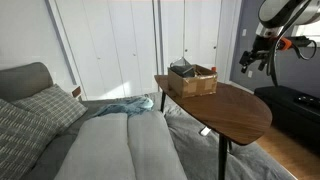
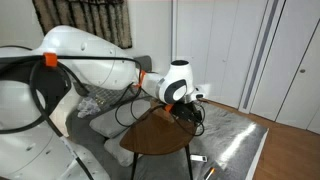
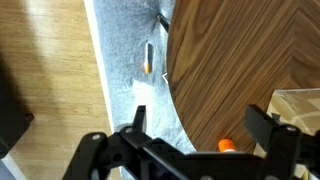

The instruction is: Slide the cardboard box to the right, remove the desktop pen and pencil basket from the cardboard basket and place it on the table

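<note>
The cardboard box [image 1: 196, 83] stands on the far left part of the table [image 1: 235, 110]. The dark pen and pencil basket [image 1: 181, 70] stands upright inside the box at its left end. My gripper [image 1: 256, 58] hangs in the air to the right of the box, above the table's far edge, apart from both. In the wrist view the gripper [image 3: 200, 128] is open and empty over the wooden table top [image 3: 250, 50], and a pale corner of the box [image 3: 302, 103] shows at the right edge. In an exterior view the gripper [image 2: 190, 108] hides the box.
A grey couch [image 1: 110, 145] with pillows fills the left. A small orange-tipped item [image 3: 227, 145] shows just under the gripper. A pen-like object [image 3: 148, 58] lies on the grey rug [image 3: 125, 60] beside the table. A dark bench [image 1: 295, 105] stands at the right.
</note>
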